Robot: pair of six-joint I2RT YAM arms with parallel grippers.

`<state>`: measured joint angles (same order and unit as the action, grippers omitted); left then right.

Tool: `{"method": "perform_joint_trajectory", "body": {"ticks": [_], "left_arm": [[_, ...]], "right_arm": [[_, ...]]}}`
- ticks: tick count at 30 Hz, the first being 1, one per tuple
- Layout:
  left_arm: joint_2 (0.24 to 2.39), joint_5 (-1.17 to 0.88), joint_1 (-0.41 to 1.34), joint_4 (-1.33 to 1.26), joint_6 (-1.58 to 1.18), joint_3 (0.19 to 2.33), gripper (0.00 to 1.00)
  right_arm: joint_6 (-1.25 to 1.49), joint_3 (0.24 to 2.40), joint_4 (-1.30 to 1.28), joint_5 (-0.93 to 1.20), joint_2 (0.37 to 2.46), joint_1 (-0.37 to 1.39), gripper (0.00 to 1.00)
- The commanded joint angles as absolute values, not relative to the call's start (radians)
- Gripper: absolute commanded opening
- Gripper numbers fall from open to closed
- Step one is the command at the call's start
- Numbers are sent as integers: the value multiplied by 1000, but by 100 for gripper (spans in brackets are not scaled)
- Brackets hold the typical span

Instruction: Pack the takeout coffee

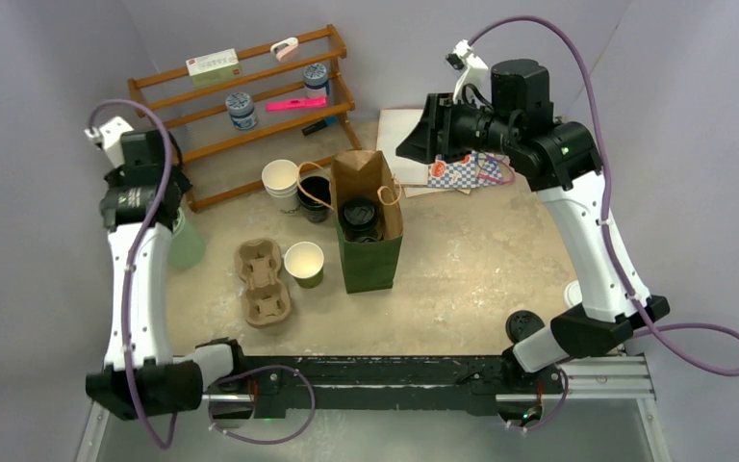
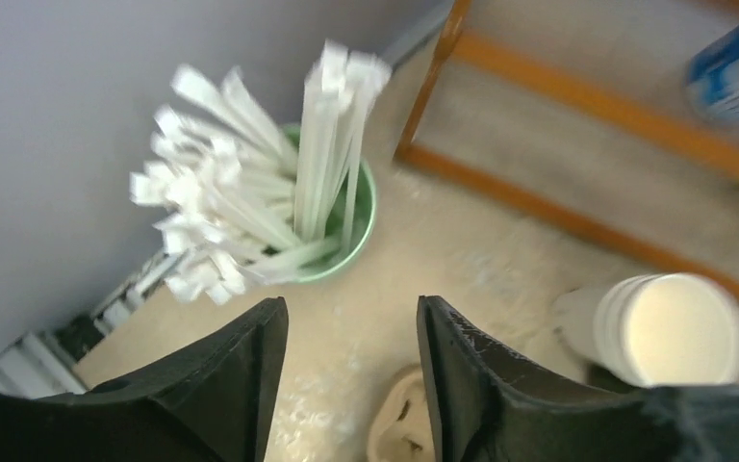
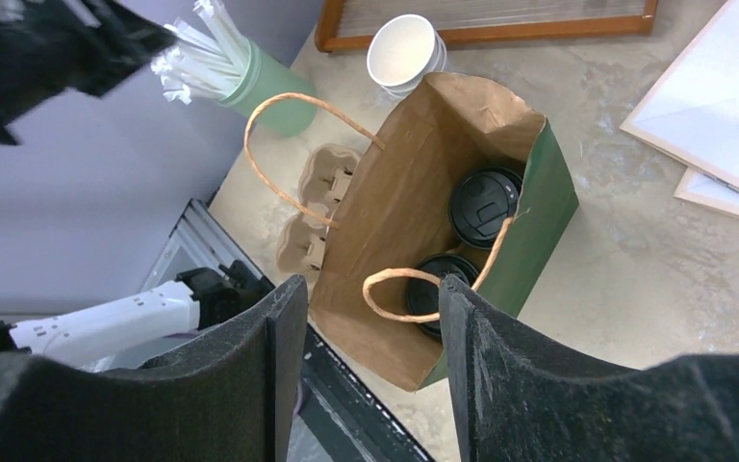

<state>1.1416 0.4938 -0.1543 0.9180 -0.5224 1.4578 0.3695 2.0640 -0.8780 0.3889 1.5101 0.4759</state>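
I have both arms up off the table (image 1: 471, 279). The left gripper (image 2: 351, 318) hangs above the left side with its fingers moderately apart and nothing between them. Below and ahead of it stands a pale green tumbler (image 2: 364, 217) stuffed with paper-wrapped straws (image 2: 250, 192), close to the purple wall. A stack of white cups (image 2: 678, 327) shows at the right of that view, blurred.

The right gripper (image 3: 370, 289) hovers high over the paper bag (image 3: 539, 212), looking at a slant into its open mouth. Its fingers also stand moderately apart, holding nothing.

The takeout coffee (image 3: 486, 205) is inside the bag, upright, its black sip lid facing up. A second black lid (image 3: 433, 289) sits just beside it, partly behind one of the 2 twisted paper handles (image 3: 279, 144). The bag's walls hide both cup bodies, so I cannot tell their colours.

From the top camera, the bag stands upright near the middle of the table. A lidless green cup (image 1: 305, 263) sits just left of it, next to a cardboard cup carrier (image 1: 263, 282). A black cup (image 1: 315, 197) stands between the white cups and the bag. A wooden rack (image 1: 241, 106) leans at the back left, and some papers (image 3: 722, 87) lie behind the bag.
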Motion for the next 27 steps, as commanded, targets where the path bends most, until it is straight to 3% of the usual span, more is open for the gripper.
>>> {"method": "perform_joint_trajectory", "body": {"ticks": [1,3,18,23,27], "left_arm": [[1196,528,-151,898,-438,1367,61],[1215,567,-152,899,-427,1344,66],[1223,733,-160,839,-395,1243,71],[1218,783,-160,791,-386,1220,45],[1206,796,-160,765,-382,1225,13]], "right_arm": [[364,2119,-868,426,1526,477,56],[368,2126,-864,428,1533,477,57],[368,2145,-867,449,1569,477,56],[364,2139,-875,455,1569,477,56],[367,2129,-871,455,1565,477,55]]}}
